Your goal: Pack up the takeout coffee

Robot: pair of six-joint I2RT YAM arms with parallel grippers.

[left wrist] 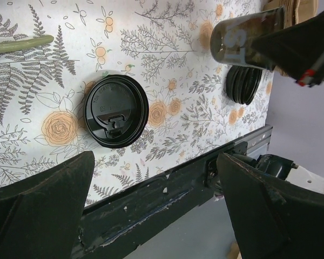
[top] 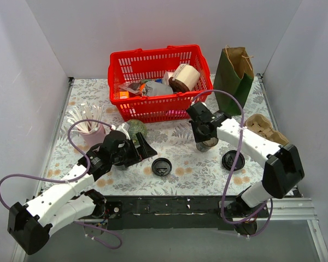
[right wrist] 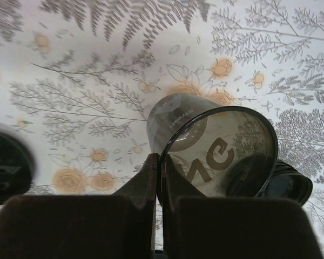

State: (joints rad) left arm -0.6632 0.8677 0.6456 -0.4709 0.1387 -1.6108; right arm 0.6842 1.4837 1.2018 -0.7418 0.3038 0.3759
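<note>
Early on: right end effector (right wrist: 161,162) clamps the rim of the lidless cup (right wrist: 216,151); left end effector (left wrist: 154,162) hangs spread, empty, lid (left wrist: 116,110) just ahead. Lidding and packing seemingly remain.

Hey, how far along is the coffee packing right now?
Done: the right end effector is shut on the cup rim. In hand: the left end effector hangs open near the loose sip lid on the table. Left: the lid is not on the cup, and the cup is in neither the cardboard tray nor the green bag.
</note>
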